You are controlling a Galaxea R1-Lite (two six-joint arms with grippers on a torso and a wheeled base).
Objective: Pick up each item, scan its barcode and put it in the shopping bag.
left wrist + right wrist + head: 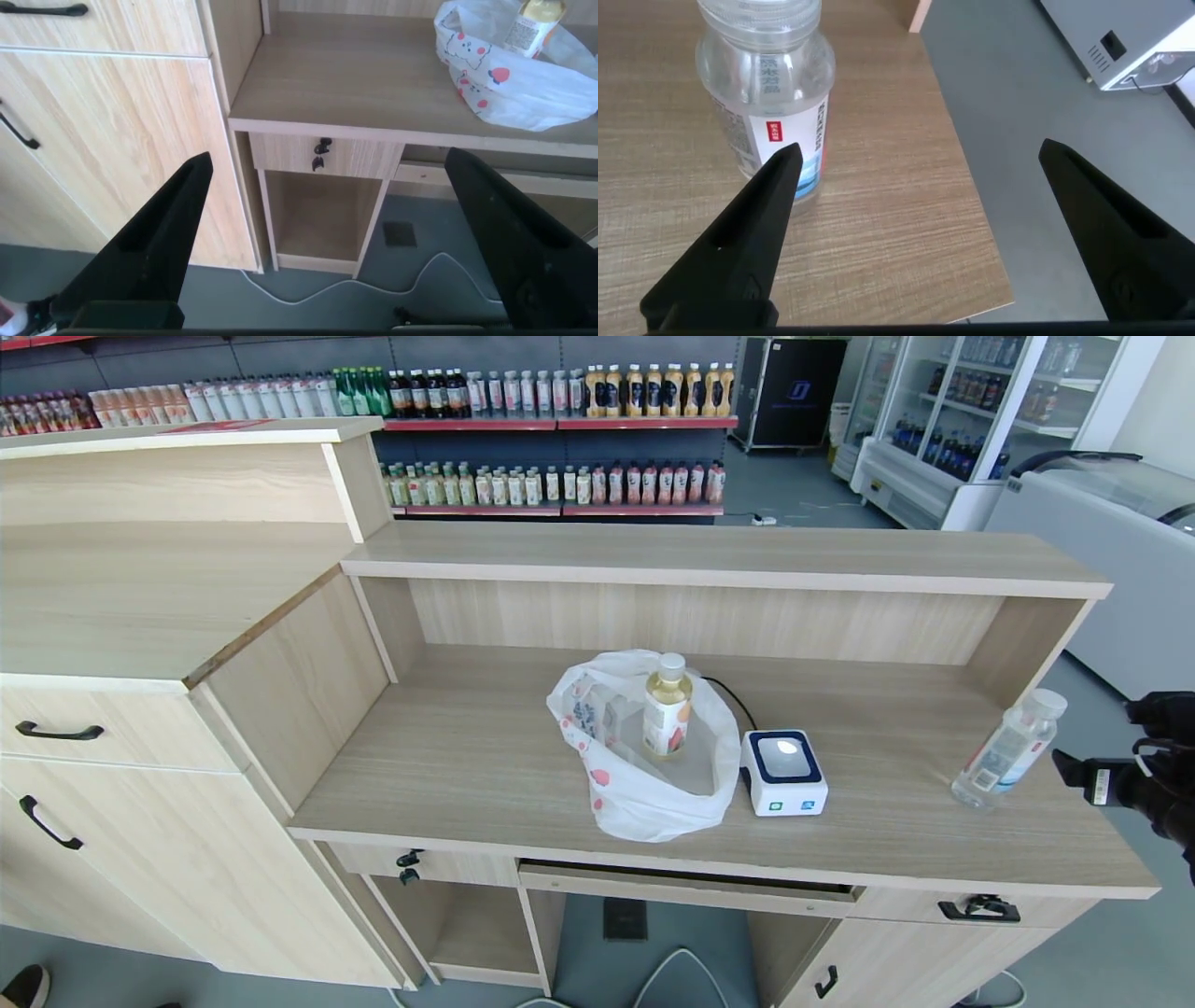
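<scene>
Water bottle (1008, 749) stands at the right end of the counter (896, 747), near your right gripper (920, 154), whose fingers are spread apart. Tea bottle (667, 705) sits in the shopping bag (635, 803) beside the scanner (782, 772). Your left gripper (329, 159) is likewise spread.

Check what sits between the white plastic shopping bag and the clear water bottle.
Head view: a white square barcode scanner sits beside the white plastic shopping bag; then bare wooden counter up to the clear water bottle.
</scene>
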